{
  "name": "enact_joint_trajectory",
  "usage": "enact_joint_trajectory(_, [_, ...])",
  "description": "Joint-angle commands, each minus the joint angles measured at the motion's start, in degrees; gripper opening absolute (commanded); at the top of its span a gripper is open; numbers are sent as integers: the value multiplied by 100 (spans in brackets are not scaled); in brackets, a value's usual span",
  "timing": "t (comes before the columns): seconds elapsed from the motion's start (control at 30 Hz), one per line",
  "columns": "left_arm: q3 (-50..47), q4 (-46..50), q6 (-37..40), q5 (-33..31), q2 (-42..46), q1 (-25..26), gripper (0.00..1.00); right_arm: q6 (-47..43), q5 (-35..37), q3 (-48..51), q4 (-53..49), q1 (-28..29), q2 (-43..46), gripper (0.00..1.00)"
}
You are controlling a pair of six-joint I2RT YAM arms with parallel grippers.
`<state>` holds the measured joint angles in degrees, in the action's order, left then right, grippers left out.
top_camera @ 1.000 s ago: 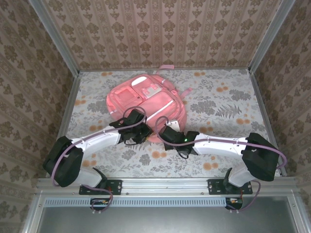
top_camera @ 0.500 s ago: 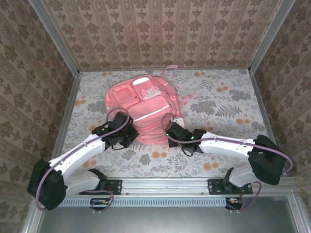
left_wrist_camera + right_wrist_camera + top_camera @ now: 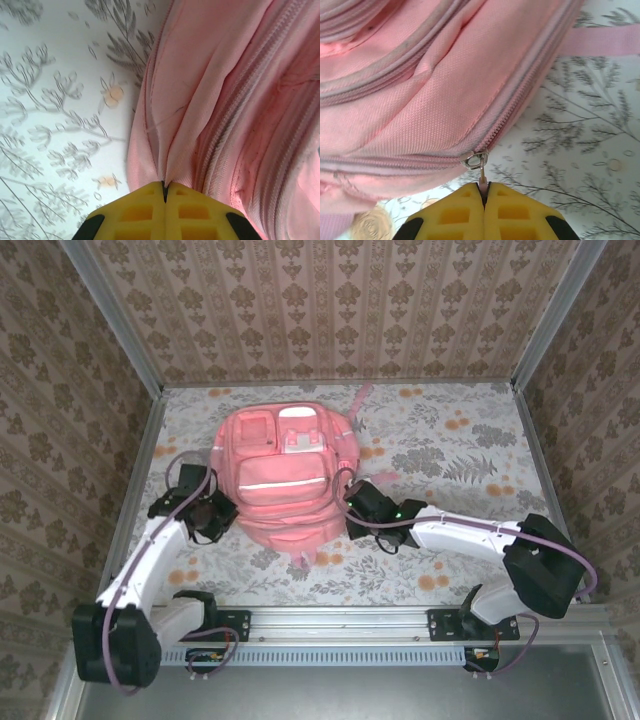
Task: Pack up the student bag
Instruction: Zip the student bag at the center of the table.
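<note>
The bag [image 3: 285, 475] is lying flat on the flowered table cloth [image 3: 450, 460], toward the far middle of the table, pockets facing up, with an arm at each side.

The left gripper [image 3: 164, 187] is clenched on a pinched fold of pink cloth [image 3: 167, 150] at the bag's left edge. The right gripper [image 3: 484, 186] is clenched on the thin metal zip pull [image 3: 482, 174] on the bag's right side, with the slider [image 3: 474, 160] sitting just beyond the fingertips. Whether the zip is open on either side of the slider cannot be told.

Risks being noted:
- The pull is being held by its very tip only, so a tug made at an angle to the zip line is judged likely to let it slip out.
- The left fold is thin and is being gripped near its edge. If that hold is lost, the whole bag would be dragged over the cloth and the slider would not be run.
- The cloth beside the zip is bunching in soft ridges, so jamming of the slider on a caught fold is judged possible.
</note>
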<state>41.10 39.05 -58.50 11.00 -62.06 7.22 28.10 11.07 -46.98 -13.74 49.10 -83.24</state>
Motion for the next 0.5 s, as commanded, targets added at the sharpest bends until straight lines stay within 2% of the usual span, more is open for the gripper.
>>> enact_joint_trajectory(0.0, [513,-123,954,-325,-520,-452,0,-193,-316,-308,-114,248,-234,0])
enact_joint_trajectory(0.23, [1476,-235,1677,-289,-1818,-928,0,55,-611,-1005,57,895,-886,0])
enact_joint_trajectory(0.27, [1579,-170,1724,-234,-1913,-951,9,83,-644,-1094,73,925,-995,0])
enact_joint_trajectory(0.3, [1632,-115,1745,-179,-1932,-944,24,116,-658,-1156,113,934,-1088,0])
enact_joint_trajectory(0.37, [1584,-99,1670,1,-1815,-917,41,168,-676,-1258,191,935,-1227,0])
enact_joint_trajectory(0.47, [1328,40,1401,142,-1394,-737,55,154,-698,-1453,169,941,-1431,0])
